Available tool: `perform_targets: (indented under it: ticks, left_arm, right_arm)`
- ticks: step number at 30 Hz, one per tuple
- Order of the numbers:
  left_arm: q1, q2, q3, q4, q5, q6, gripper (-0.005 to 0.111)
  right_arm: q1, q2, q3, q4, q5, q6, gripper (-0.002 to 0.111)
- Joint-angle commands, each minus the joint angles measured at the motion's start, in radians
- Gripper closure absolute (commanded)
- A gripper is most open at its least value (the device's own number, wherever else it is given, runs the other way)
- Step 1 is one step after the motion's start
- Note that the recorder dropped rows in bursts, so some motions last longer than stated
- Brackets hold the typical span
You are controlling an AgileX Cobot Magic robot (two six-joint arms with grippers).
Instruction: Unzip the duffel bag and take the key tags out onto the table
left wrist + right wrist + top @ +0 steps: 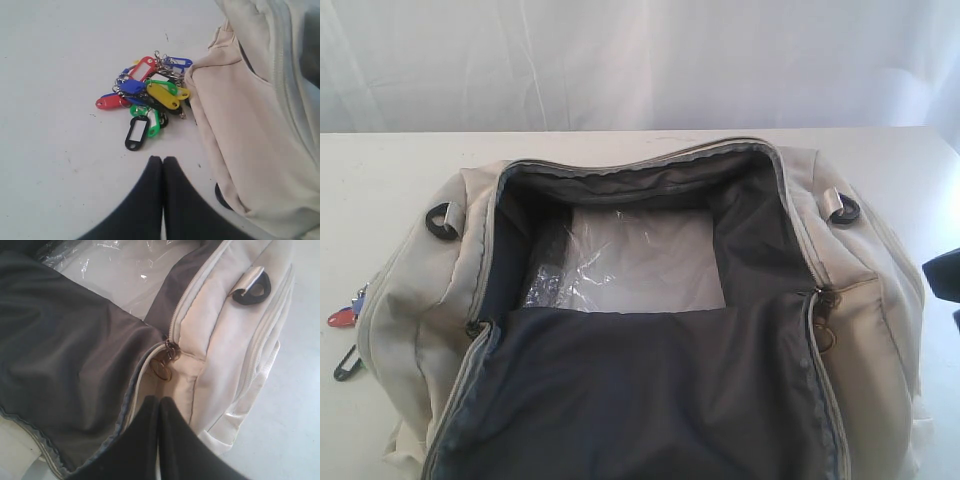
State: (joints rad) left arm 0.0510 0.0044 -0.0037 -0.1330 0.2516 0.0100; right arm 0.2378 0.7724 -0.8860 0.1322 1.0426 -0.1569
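The beige duffel bag (860, 330) lies unzipped on the white table (380, 170), its dark-lined flap (650, 400) folded toward the camera. Clear plastic (620, 260) shows inside. The key tags (147, 97), a bunch of red, blue, yellow, green and black tags, lie on the table (55, 65) against the duffel bag (250, 130); a few key tags (345, 325) peek out at the bag's left. My left gripper (163, 159) is almost shut, just short of the tags. Shut and empty, my right gripper (159, 399) hovers to the right of the bag.
Dark D-rings (444, 219) (842, 208) stick out at both ends of the bag. A white curtain (640, 60) hangs behind the table. A dark part of the right arm (942, 275) shows at the right edge of the exterior view.
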Motion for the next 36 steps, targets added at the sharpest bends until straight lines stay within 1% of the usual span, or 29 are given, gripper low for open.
perform_targets:
  ticks: [1, 15, 17, 19, 21, 24, 32, 34, 36]
  left_arm:
    - [0.006, -0.004, 0.004, -0.001, -0.001, -0.01, 0.107]
    - [0.006, -0.004, 0.004, 0.006, -0.011, -0.01, 0.107]
    - [0.006, -0.004, 0.004, 0.06, -0.026, -0.01, 0.107]
    - [0.006, -0.004, 0.004, 0.159, -0.036, -0.01, 0.107]
    - [0.006, -0.004, 0.004, 0.219, -0.036, -0.01, 0.107]
    - [0.006, -0.004, 0.004, 0.202, -0.041, -0.01, 0.107]
    - [0.006, -0.004, 0.004, 0.202, -0.041, -0.01, 0.107]
    - [0.006, -0.004, 0.004, 0.202, -0.041, -0.01, 0.107]
    - [0.006, -0.004, 0.004, 0.202, -0.007, -0.01, 0.107]
  right_arm:
    - [0.001, -0.004, 0.003, -0.003, 0.003, 0.001, 0.108]
    - [0.001, -0.004, 0.003, -0.003, 0.003, 0.001, 0.108]
    - [0.001, -0.004, 0.003, -0.003, 0.003, 0.001, 0.108]
    - [0.001, -0.006, 0.003, -0.003, 0.003, 0.001, 0.108]
    - [0.001, -0.012, 0.003, -0.003, 0.003, 0.001, 0.108]
    - [0.001, -0.029, 0.003, 0.0, 0.003, 0.001, 0.108]
    - [-0.003, -0.195, 0.003, 0.002, 0.003, 0.001, 0.108]
    - [-0.02, -0.26, 0.003, 0.002, 0.003, 0.001, 0.108]
    - [-0.041, -0.324, 0.003, 0.002, 0.003, 0.001, 0.108]
